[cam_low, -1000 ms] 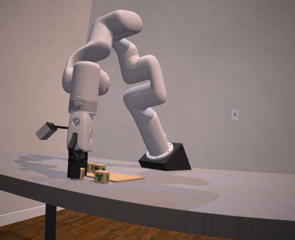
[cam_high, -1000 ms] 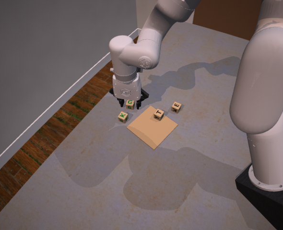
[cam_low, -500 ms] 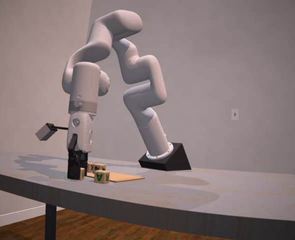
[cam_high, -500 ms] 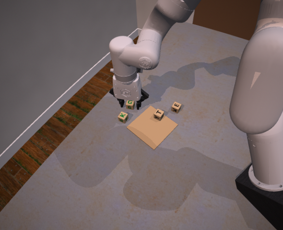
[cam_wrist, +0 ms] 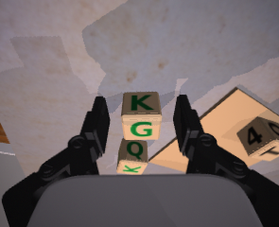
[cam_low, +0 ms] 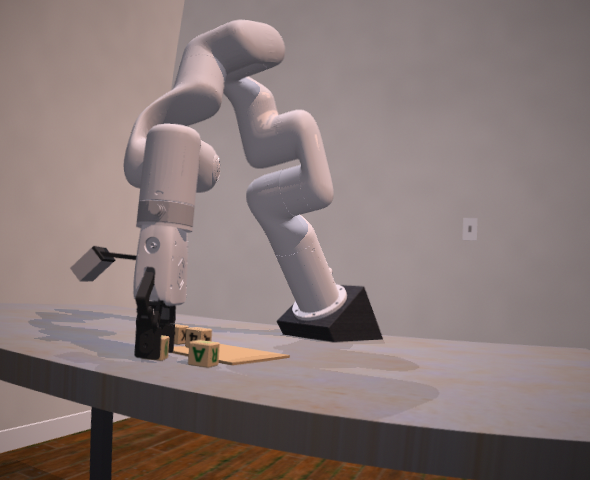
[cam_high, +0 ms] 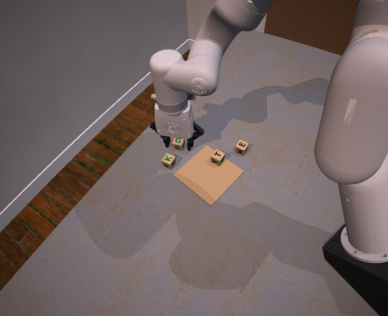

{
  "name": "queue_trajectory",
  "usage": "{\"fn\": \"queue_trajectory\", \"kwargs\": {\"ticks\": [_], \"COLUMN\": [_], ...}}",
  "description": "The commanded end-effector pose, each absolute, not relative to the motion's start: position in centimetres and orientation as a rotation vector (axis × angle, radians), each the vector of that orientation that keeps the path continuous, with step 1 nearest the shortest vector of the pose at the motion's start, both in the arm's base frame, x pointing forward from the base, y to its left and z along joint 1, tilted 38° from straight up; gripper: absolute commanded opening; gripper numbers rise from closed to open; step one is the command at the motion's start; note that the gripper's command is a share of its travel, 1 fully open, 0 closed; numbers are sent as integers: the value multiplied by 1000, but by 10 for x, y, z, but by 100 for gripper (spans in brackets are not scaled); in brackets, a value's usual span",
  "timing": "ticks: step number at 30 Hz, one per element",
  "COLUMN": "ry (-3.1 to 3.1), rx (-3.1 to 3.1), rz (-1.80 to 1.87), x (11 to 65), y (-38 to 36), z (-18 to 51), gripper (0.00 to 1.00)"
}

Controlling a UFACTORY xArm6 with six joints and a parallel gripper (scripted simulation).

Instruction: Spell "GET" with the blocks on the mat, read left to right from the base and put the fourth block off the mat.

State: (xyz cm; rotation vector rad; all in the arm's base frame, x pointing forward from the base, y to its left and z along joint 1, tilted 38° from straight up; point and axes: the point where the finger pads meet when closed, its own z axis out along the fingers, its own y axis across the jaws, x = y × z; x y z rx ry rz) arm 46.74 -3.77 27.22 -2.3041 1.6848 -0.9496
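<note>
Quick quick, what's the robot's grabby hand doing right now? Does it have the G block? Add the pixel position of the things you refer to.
Gripper [cam_high: 178,148] [cam_low: 155,355] [cam_wrist: 141,107]: open, fingers on either side of the G block [cam_high: 178,144] [cam_low: 164,348] [cam_wrist: 141,128], with gaps between, so not holding it.

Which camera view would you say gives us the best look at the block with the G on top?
The wrist view: the G block shows large and unobstructed, with its G and K faces readable. The top view shows it small between the fingers; the exterior shows only a sliver beside a finger.
</note>
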Motion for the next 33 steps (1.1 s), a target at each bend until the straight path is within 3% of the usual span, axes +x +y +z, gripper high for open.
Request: {"fn": "queue_trajectory", "kwargs": {"ticks": [1,8,9,25,26,33], "ry": [1683,1683,1683,1683,1683,1683], "rx": [-2301,-2301,-2301,-2301,-2301,-2301], "rz": [-953,-953,-953,-953,-953,-953], "x": [468,468,468,468,468,468], "y": [-37,-37,-37,-37,-37,-37], "z": [274,274,274,274,274,274], "gripper": [69,69,47,47,27,27]}}
